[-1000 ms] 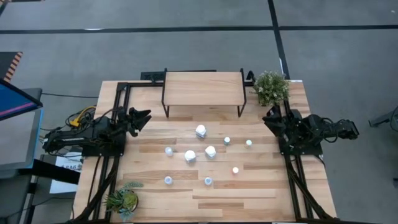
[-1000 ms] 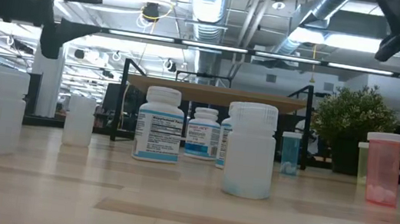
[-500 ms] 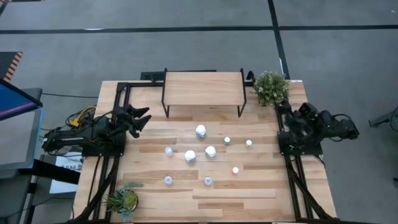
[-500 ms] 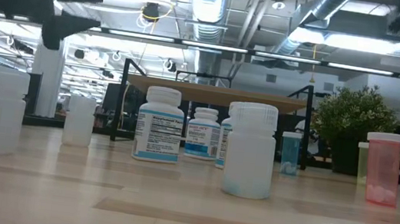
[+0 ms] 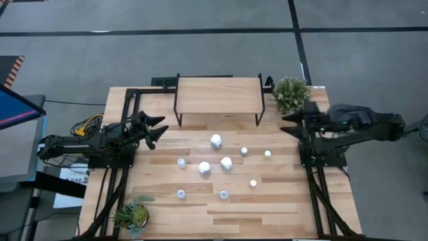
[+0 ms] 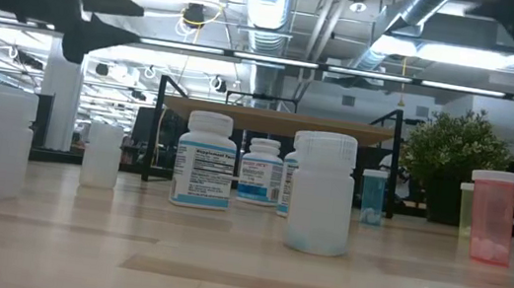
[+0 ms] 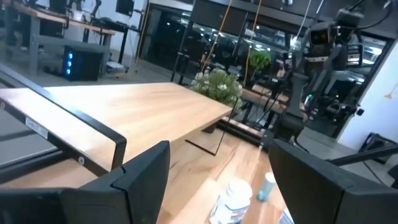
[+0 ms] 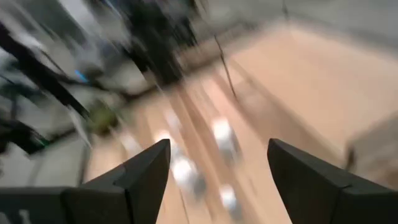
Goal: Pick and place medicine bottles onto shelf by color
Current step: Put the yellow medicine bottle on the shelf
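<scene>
Grey floor surrounds the plank table (image 5: 281, 201) in the high view; the shelf (image 5: 218, 95) stands at upper centre of the frame, its top bare.

Left gripper (image 5: 159, 127): positioned left of centre, just below and left of the shelf, fingers spread apart, holding nothing. Risk: a forward reach from this position can strike the shelf's black leg (image 5: 177, 114), because the fingers sit close to it.

Medicine bottles (image 5: 216, 141): all standing on the table at centre frame, below the shelf, none placed. The three larger white ones form a tight cluster; the small ones lie scattered around it. Risk: a descent onto one clustered bottle can tip its neighbour, because the gaps between them are narrow.

Right gripper (image 5: 289, 119): positioned at right of frame, beside the potted plant (image 5: 291, 94), fingers apart per the wrist view, empty. Risk: the arm appears to be in fast motion, so it can brush the plant or overshoot the small bottles nearest it.
</scene>
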Motion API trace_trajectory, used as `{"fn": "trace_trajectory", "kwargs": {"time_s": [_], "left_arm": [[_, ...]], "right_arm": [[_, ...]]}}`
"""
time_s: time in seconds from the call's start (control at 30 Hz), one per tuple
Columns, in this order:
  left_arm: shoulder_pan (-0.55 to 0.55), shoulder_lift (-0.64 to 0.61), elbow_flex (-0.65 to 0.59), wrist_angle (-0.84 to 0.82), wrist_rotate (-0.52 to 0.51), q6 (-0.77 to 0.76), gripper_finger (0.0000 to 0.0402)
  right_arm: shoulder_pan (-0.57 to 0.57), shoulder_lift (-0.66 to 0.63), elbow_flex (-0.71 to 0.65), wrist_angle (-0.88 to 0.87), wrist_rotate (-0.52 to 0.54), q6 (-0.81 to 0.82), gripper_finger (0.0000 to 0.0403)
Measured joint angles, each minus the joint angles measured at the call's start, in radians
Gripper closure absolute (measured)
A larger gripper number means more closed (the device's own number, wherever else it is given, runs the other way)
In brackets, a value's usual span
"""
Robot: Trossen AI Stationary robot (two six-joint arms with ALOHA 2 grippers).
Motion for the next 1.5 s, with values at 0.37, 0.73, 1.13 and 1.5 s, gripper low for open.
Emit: {"fn": "trace_trajectory", "kwargs": {"time_s": [0.37, 0.73, 1.13, 1.5], "left_arm": [[0.0, 0.01, 0.002, 0.006, -0.016, 0.011, 0.0141], [0.0, 0.01, 0.002, 0.006, -0.017, 0.05, 0.0141], [0.0, 0.01, 0.003, 0.087, -0.017, 0.128, 0.0141], [0.0, 0.01, 0.003, 0.087, -0.017, 0.14, 0.0141]], "right_arm": [[0.005, 0.289, 0.052, -0.331, -0.153, 0.042, 0.0111], [0.002, 0.561, 0.043, -0.421, -0.206, -0.103, 0.0111], [-0.012, 0.582, -0.165, -0.215, -0.242, -0.11, 0.0112], [-0.012, 0.722, -0.202, -0.046, -0.199, -0.145, 0.0112]]}}
